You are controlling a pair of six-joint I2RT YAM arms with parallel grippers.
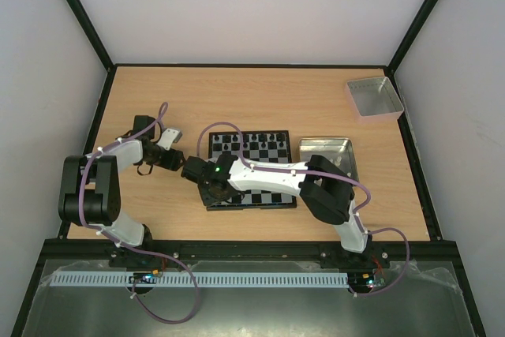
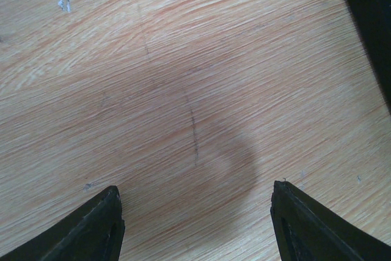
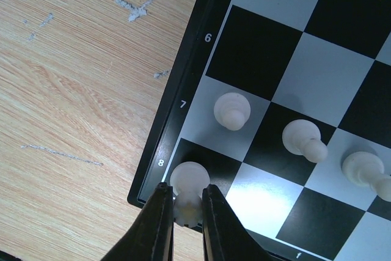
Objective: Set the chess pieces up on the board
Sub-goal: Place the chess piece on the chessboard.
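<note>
Table (image 1: 260,92): open wood all round my left gripper (image 2: 195,189), fingers spread wide. The board (image 1: 272,149) lies mid-table. On its corner square, hard by the edge, my right gripper (image 3: 186,191) clamps a white piece (image 3: 189,178), other white pieces (image 3: 232,111) close by.

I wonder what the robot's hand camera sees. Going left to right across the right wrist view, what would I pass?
Table → board rim → white piece pinched in the right gripper → first pawn → second pawn → third pawn.
</note>
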